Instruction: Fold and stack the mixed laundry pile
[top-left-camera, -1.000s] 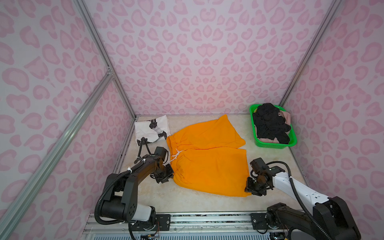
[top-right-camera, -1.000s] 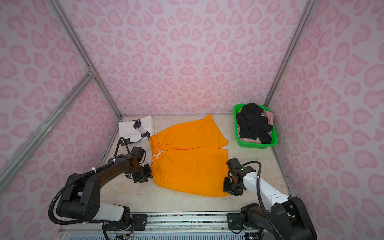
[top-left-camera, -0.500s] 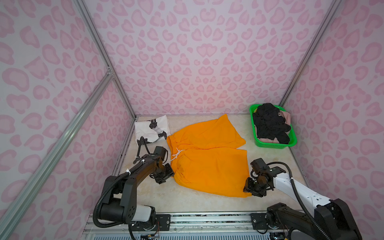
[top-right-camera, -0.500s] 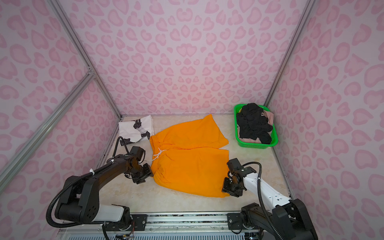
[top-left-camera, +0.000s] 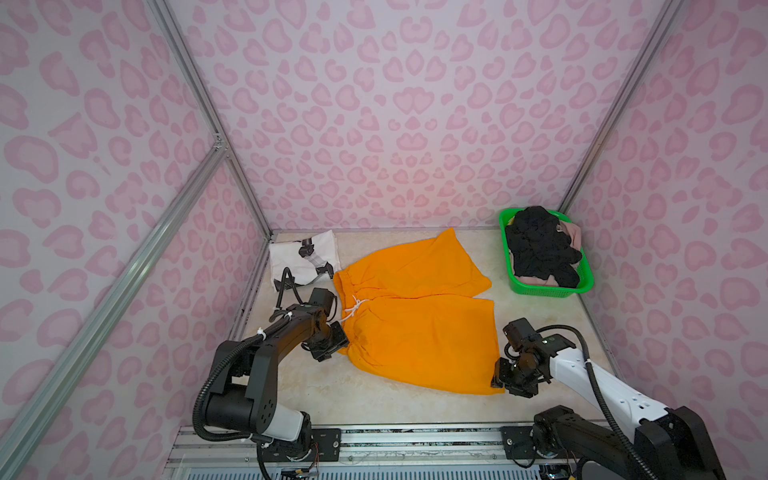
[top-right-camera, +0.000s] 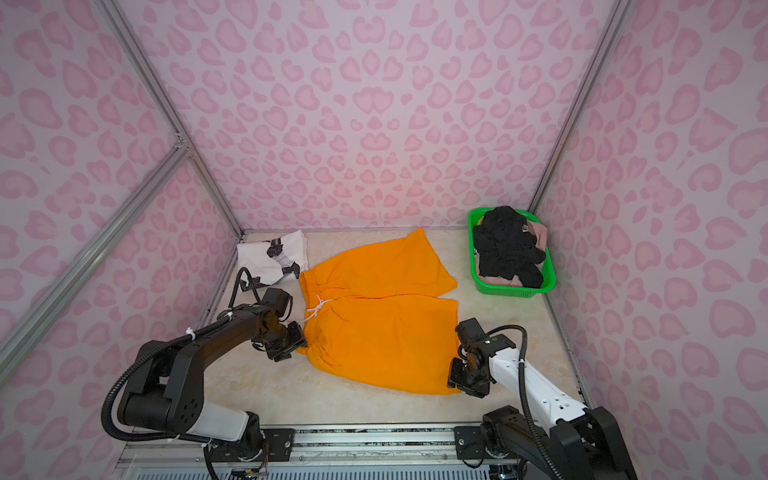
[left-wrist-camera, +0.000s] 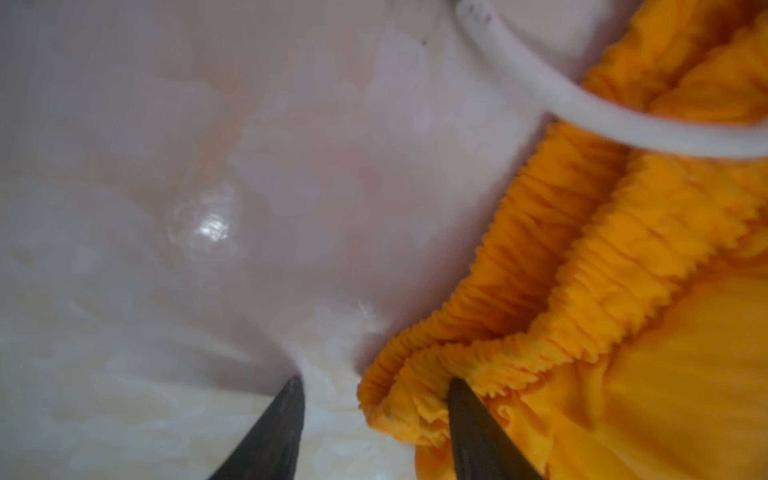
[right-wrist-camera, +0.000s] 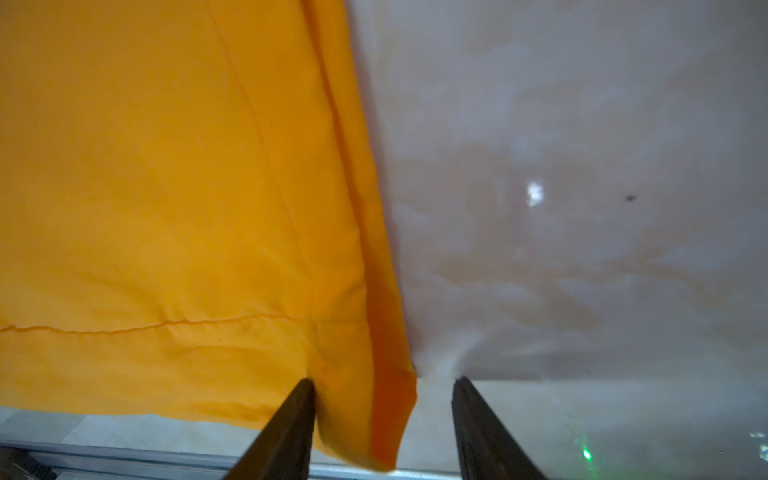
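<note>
- My right gripper (right-wrist-camera: 383, 379) sits low at the near hem corner of the bright orange drawstring shorts (top-left-camera: 415, 332). Its fingers are apart, one over the cloth and one over the pale marbled tabletop (top-left-camera: 374, 399), and nothing is pinched yet.
- My left gripper (left-wrist-camera: 374, 380) is at the near end of the gathered elastic waistband (left-wrist-camera: 540, 270), fingers parted either side of its corner.
- The shorts lie spread flat mid-table, waistband to my left and legs to my right. I judge them light, thin and limp, so they will sag and drag unless both corners rise together.
- The ruched waistband looks thick enough for a sure bite. The hem is thinner and slicker, so I would bite in past the stitched edge.
- The white drawstring (top-left-camera: 352, 309) trails loose and could snag.
- Further back, a folded white T-shirt with black print (top-left-camera: 299, 257) lies in the far-left corner.
- Far right, the green plastic mesh basket (top-left-camera: 544, 291) holds a crumpled black knit piece (top-left-camera: 540, 245) over a beige-pink piece (top-left-camera: 571, 232), both soft.
</note>
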